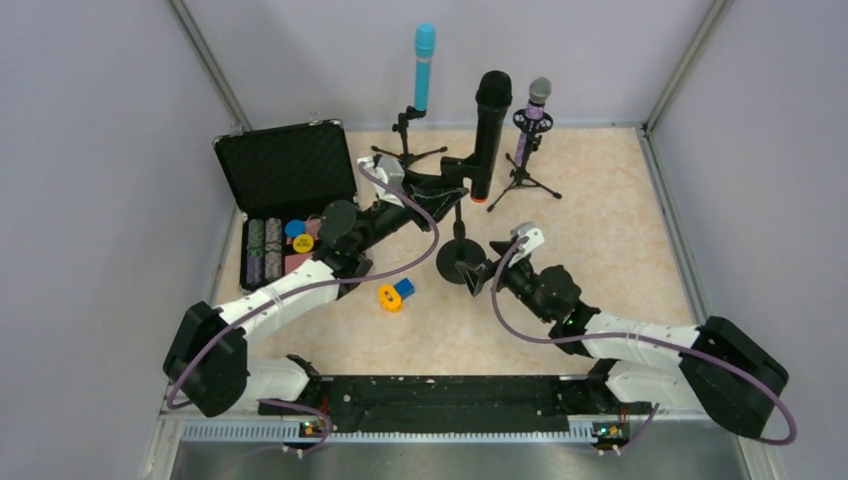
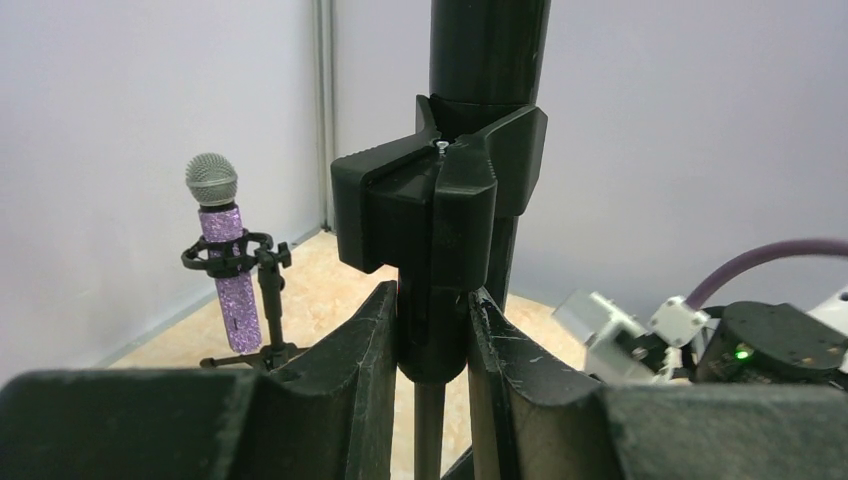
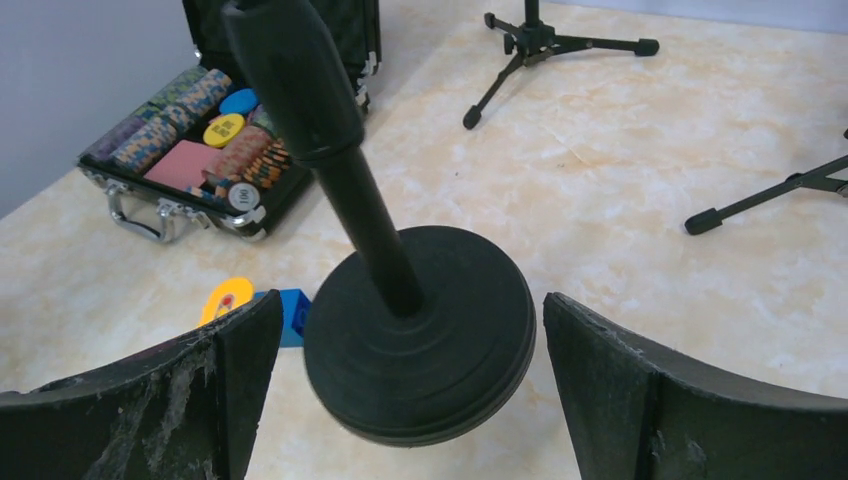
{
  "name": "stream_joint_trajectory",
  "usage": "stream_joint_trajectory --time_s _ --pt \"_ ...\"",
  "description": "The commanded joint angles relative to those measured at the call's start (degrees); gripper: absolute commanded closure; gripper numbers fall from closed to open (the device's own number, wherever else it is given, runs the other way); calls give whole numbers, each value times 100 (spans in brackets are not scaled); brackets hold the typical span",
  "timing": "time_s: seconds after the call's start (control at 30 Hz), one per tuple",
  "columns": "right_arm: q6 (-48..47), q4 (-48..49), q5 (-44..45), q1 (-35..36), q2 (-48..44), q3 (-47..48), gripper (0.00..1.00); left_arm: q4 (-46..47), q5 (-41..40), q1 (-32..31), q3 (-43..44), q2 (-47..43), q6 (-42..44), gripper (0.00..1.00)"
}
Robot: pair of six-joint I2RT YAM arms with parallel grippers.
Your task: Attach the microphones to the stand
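The black microphone (image 1: 490, 115), orange end down, sits in the clip (image 2: 440, 200) of a round-base stand (image 1: 458, 262). My left gripper (image 1: 449, 186) is shut on the stand's stem just under that clip (image 2: 432, 312). My right gripper (image 1: 480, 273) stands open on both sides of the stand's round base (image 3: 425, 330), which looks tilted off the table; neither finger (image 3: 230, 370) touches it. The light-blue microphone (image 1: 424, 65) stands upright in a small tripod stand (image 1: 405, 140) at the back. The glittery purple microphone (image 1: 533, 118) (image 2: 225, 270) sits in another tripod stand (image 1: 525, 180).
An open black case (image 1: 285, 190) with poker chips (image 3: 190, 120) lies at the left. A small orange-and-blue object (image 1: 394, 294) (image 3: 255, 300) rests on the table beside the round base. Tripod legs (image 3: 540, 45) spread at the back. Grey walls close three sides.
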Motion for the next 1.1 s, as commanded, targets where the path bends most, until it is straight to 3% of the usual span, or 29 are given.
stream_joint_trajectory --time_s 0.0,0.23,0.5,0.83,1.07 --pt "101 -884 -166 86 -700 293 1 1248 -317 71 61 -60 -12 100" --pt "321 -1669 -357 -18 -1484 254 1 1191 -430 152 1 43 129 100" --pt "851 -2313 -1060 -652 -1966 239 1 1303 -490 338 -99 169 87 100" --pt "1312 -2467 -2272 -1294 -1345 538 1 1505 -527 642 -105 430 46 100" --pt "1585 -2335 -2533 -1532 -1276 416 1 1785 -493 846 46 743 16 100"
